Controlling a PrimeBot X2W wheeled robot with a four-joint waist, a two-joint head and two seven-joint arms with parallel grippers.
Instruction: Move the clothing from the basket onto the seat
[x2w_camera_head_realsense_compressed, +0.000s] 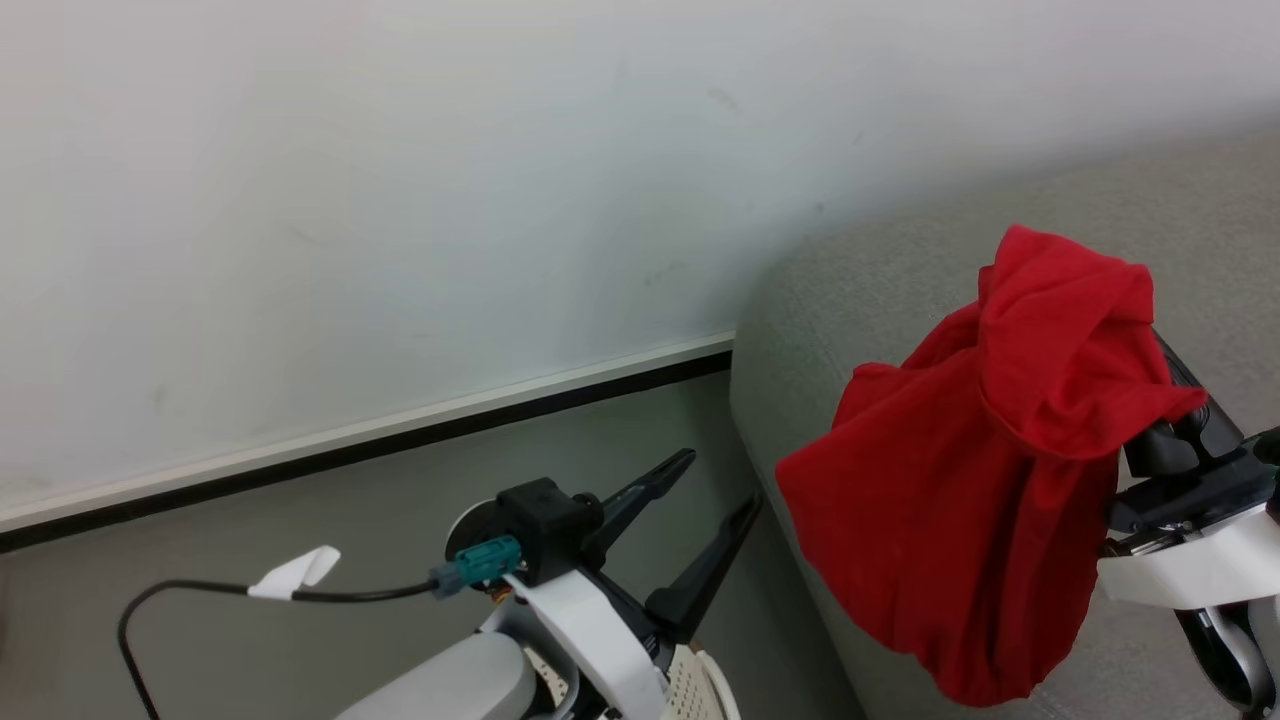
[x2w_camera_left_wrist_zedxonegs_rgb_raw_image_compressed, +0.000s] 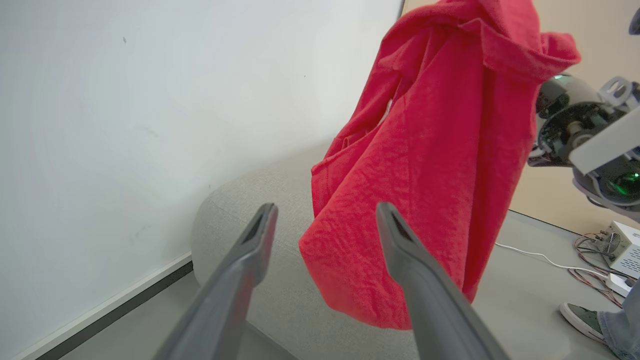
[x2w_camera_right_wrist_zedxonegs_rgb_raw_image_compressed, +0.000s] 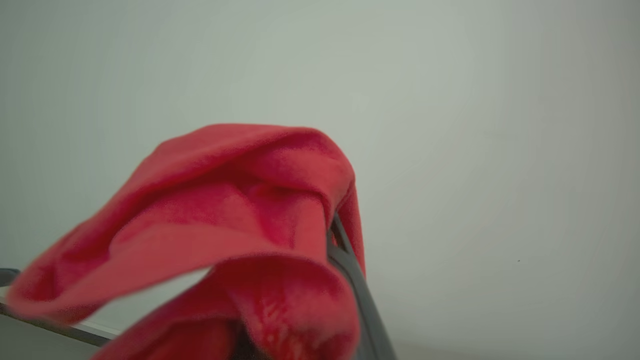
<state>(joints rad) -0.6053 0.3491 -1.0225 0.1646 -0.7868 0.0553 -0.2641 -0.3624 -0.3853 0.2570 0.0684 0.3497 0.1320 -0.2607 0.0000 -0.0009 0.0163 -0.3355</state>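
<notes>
- Clothing (x2w_camera_head_realsense_compressed: 980, 470): red and bunched, clear of the basket (x2w_camera_head_realsense_compressed: 700, 688). It hangs in the air from the right gripper (x2w_camera_head_realsense_compressed: 1160, 350) at the rounded near corner of the seat (x2w_camera_head_realsense_compressed: 900, 280) and does not rest on it. Whether its lower hem is over the cushion or beyond its edge cannot be settled.
- Right gripper: the fingers are mostly under fabric. One dark finger (x2w_camera_right_wrist_zedxonegs_rgb_raw_image_compressed: 350, 270) shows in the right wrist view, running up into the fold. Judged pinched on a fold of the clothing.
- Hazard, slip: the hold looks to be on a thin fold with most of the weight hanging below. A quick swing may pull the fabric out.
- Hazard, early release: in the head view much of the cloth hangs in front of the seat's side face. Let go here, it would likely drop to the floor (x2w_camera_head_realsense_compressed: 350, 480) rather than land on top.
- Hazard, clinging: fabric is draped over the fingers themselves. On opening it may stay hooked and be dragged back off the seat as the arm pulls away.
- Left gripper (x2w_camera_head_realsense_compressed: 715, 485): spread and empty, low beside the basket, with its fingers pointing toward the hanging cloth.
- Hazard, snag: the hem hangs near those open fingers. If either arm crosses, a finger could catch it.
- Person's shoe (x2w_camera_left_wrist_zedxonegs_rgb_raw_image_compressed: 582, 317): on the floor on the far side, near where a wide swing might reach.
</notes>
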